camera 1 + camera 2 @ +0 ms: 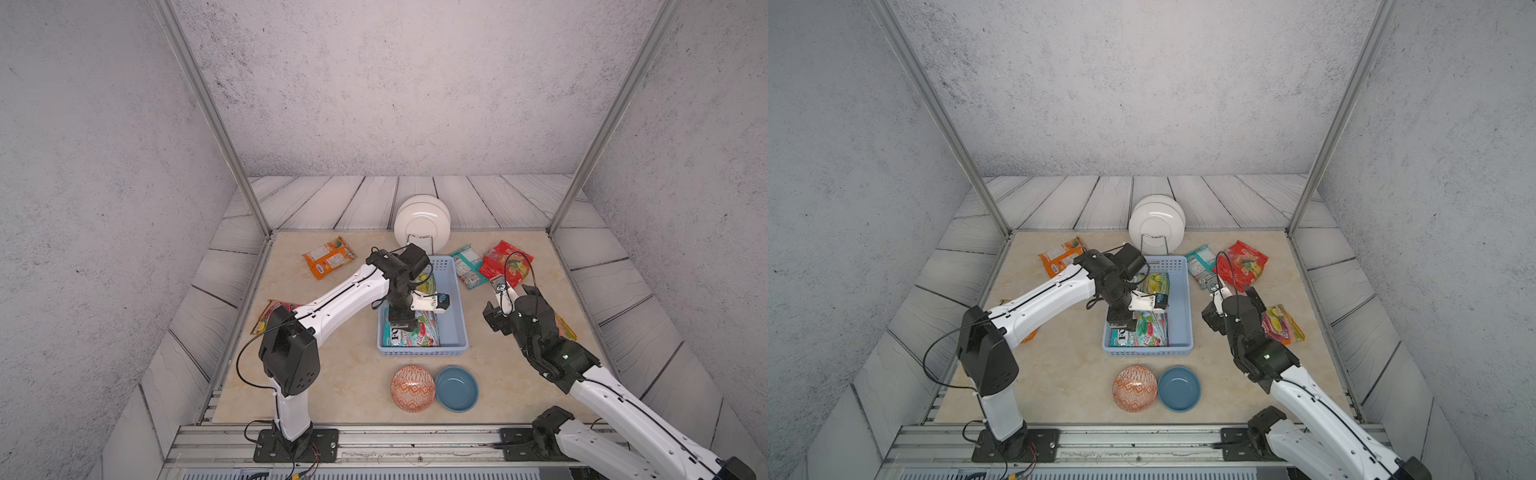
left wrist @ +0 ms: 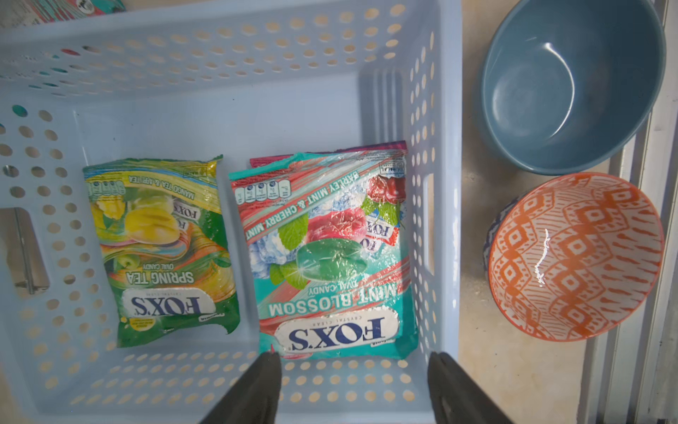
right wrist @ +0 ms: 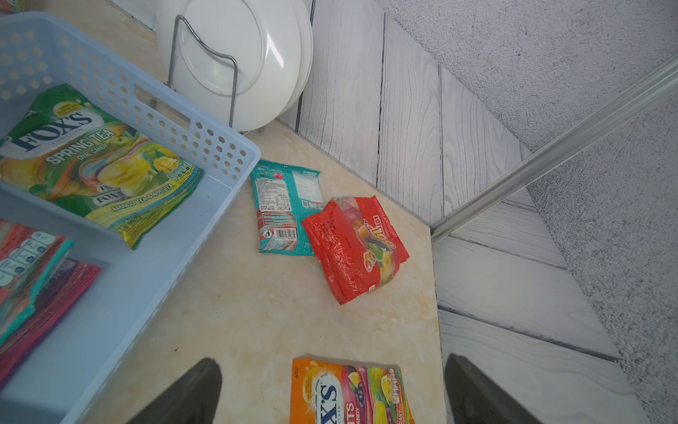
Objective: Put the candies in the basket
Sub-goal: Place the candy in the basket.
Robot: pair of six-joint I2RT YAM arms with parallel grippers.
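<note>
Just below left gripper (image 2: 354, 357) — teal bag (image 2: 330, 257), in basket (image 2: 220, 55)

Table: our beige marble top (image 1: 332, 374)
Middle: basket (image 1: 422, 353), racked plates (image 1: 422, 220) behind
Front: patterned bowl (image 1: 412, 388), blue bowl (image 1: 456, 388)
Back: orange bag (image 1: 328, 257), teal bag (image 1: 467, 266), red bag (image 1: 505, 262)
Edges: left-edge bag (image 1: 272, 309), right-edge bag (image 1: 1283, 326)

Eight candy bags (image 1: 328, 257), one light blue basket (image 1: 454, 318), two bowls (image 1: 456, 388), two white plates (image 1: 422, 218), two robot arms (image 1: 345, 299)
</note>
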